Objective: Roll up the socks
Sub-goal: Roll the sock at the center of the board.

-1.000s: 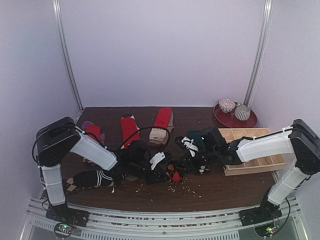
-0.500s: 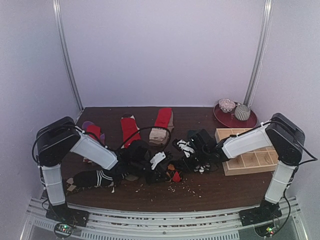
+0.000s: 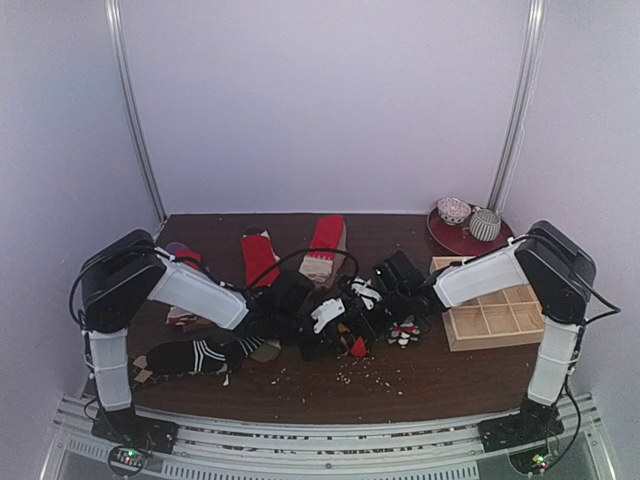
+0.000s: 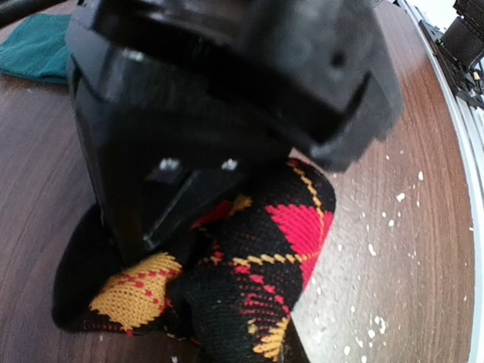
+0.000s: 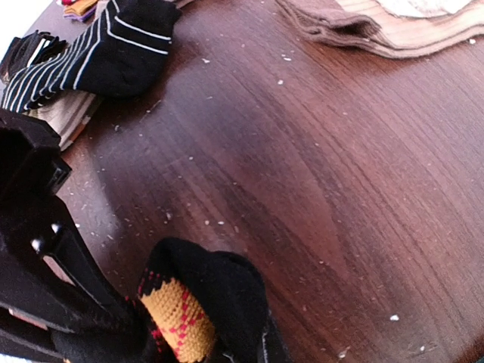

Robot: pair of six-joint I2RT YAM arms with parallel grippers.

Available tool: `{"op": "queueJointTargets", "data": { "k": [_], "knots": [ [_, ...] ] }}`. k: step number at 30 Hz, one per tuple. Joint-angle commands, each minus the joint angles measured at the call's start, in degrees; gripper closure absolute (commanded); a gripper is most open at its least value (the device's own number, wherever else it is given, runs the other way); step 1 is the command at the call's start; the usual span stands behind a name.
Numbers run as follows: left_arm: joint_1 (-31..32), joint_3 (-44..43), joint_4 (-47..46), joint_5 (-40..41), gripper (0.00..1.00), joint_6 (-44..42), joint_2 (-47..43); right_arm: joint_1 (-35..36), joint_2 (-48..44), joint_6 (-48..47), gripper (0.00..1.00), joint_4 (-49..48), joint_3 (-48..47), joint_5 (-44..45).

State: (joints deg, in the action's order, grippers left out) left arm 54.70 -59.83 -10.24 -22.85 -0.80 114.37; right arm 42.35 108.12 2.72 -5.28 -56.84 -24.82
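We are pinching the black knitted sock with red and yellow argyle diamonds point(image 4: 249, 287) in the left gripper point(image 4: 178, 219), which is closed tightly on it mid-bench point(image 3: 450, 375). The right gripper point(image 5: 125, 314), reaching in from three o'clock, is gripping the same sock's folded end, fully closed. A black-and-white striped sock point(image 3: 195, 352) is lying at nine o'clock.

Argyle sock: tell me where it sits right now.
In the top view the argyle sock lies bunched mid-table, toward the near edge, right of the striped sock; the left arm's fingers pinch it.
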Motion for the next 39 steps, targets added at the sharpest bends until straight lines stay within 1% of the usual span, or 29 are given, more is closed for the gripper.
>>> {"op": "queueJointTargets", "data": {
  "k": [1, 4, 7, 9, 11, 14, 17, 19, 21, 22, 24, 30, 35, 39],
  "knots": [
    [-1.04, 0.43, 10.12, 0.2, 1.0, 0.12, 6.52, -0.66, 0.67, -1.09, 0.98, 1.59, -0.33, -1.01],
    [-2.13, 0.88, 11.74, -3.24, 1.0, 2.66, 9.19, -0.77, 0.43, -0.89, 0.97, 0.84, 0.82, -1.11],
    [-3.7, 2.5, 12.82, -6.69, 1.0, 6.35, 11.0, -0.78, -0.08, -0.74, 0.9, 0.47, 1.49, -0.36],
    [-4.27, 5.29, 12.13, -8.06, 1.0, 8.64, 10.69, -0.77, -1.38, -1.12, 0.82, 0.12, 1.94, 0.32],
    [-4.32, 6.24, 13.07, -8.09, 1.0, 9.4, 10.78, -0.86, -3.53, -1.73, 0.69, -0.79, 2.65, 1.67],
    [-4.4, 6.81, 14.35, -7.89, 1.0, 10.33, 11.25, -0.86, -7.96, -3.49, 0.57, -2.26, 3.86, 3.75],
    [-4.42, 7.08, 15.12, -8.69, 1.0, 10.78, 11.78, -0.86, -14.88, -6.59, 0.49, -5.55, 7.12, 4.81],
    [-4.42, 7.21, 15.58, -9.03, 1.0, 10.81, 11.98, -0.8, -19.55, -10.28, 0.45, -10.05, 11.09, 0.83],
    [-4.42, 6.9, 16.29, -9.03, 1.0, 10.59, 12.06, -0.73, -22.32, -13.58, 0.42, -14.25, 15.02, -2.22],
    [-4.42, 6.78, 16.75, -8.93, 1.0, 10.45, 12.02, -0.69, -22.72, -14.83, 0.41, -14.97, 16.14, -3.57],
    [-4.48, 6.46, 17.51, -8.52, 1.0, 10.18, 12.14, -0.68, -22.14, -16.91, 0.4, -13.41, 16.7, -5.57],
    [-4.42, 5.75, 18.26, -8.58, 1.0, 9.86, 13.01, 0.02, -18.58, -17.83, 0.4, -13.47, 18.15, -8.68],
    [-4.4, 4.81, 18.91, -8.38, 1.0, 9.25, 13.86, 1.25, -15.36, -17.31, 0.4, -14.54, 17.34, -8.36],
    [-4.42, 4.71, 18.94, -8.27, 1.0, 8.99, 13.86, 2.02, -13.04, -15.67, 0.41, -15.5, 16.75, -6.49]
  ]
}}
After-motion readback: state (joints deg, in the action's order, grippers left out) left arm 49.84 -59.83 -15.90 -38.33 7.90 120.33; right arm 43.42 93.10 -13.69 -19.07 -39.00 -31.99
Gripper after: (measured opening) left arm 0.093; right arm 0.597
